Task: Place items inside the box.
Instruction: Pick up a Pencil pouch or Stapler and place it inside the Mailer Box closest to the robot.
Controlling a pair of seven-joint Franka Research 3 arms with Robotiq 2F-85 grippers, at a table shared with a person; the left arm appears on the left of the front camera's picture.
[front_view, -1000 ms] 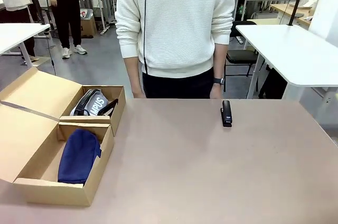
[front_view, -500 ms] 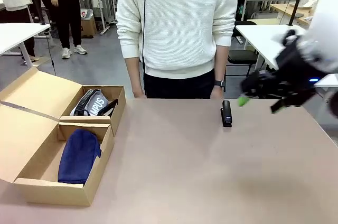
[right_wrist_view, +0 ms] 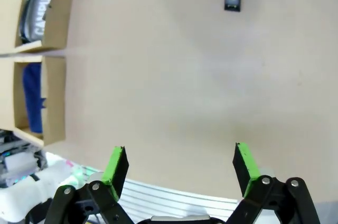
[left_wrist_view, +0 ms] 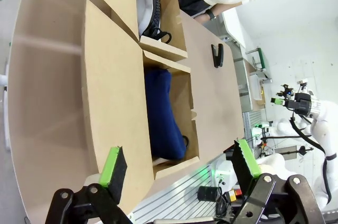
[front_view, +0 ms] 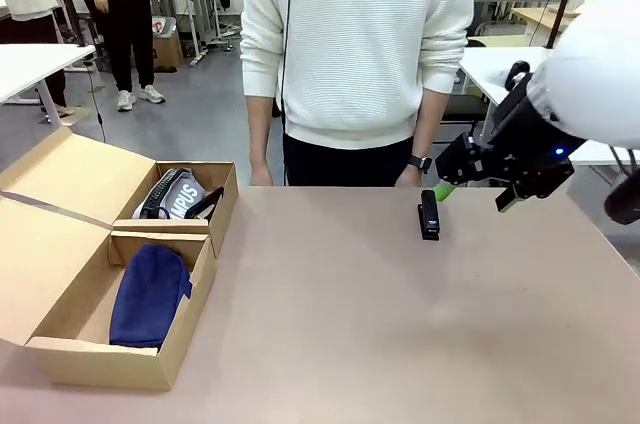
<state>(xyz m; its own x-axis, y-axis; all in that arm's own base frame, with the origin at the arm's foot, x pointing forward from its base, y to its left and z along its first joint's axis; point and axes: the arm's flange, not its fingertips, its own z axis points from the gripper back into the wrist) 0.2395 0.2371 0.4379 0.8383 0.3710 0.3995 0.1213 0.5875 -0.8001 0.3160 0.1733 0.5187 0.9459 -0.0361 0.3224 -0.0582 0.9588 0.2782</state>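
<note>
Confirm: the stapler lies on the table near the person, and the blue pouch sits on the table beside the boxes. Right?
No. The stapler lies on the table near the person, but the pouch sits inside the near box, not beside it; the front view shows this.

The box (front_view: 100,366) and the smaller box (front_view: 225,204) are plain brown cardboard, matt and a little fibrous at the cut edges, and the pouch (front_view: 148,294) is soft navy cloth with a dull, slightly fuzzy face. The stapler (front_view: 429,214) has a smooth black casing with a faint sheen, and the table (front_view: 380,324) has a smooth, matt pinkish-beige top. The right gripper (front_view: 474,196) looks hard and matt black with bright green pads (right_wrist_view: 117,165), and the person's sweater (front_view: 360,34) is white ribbed knit
</note>
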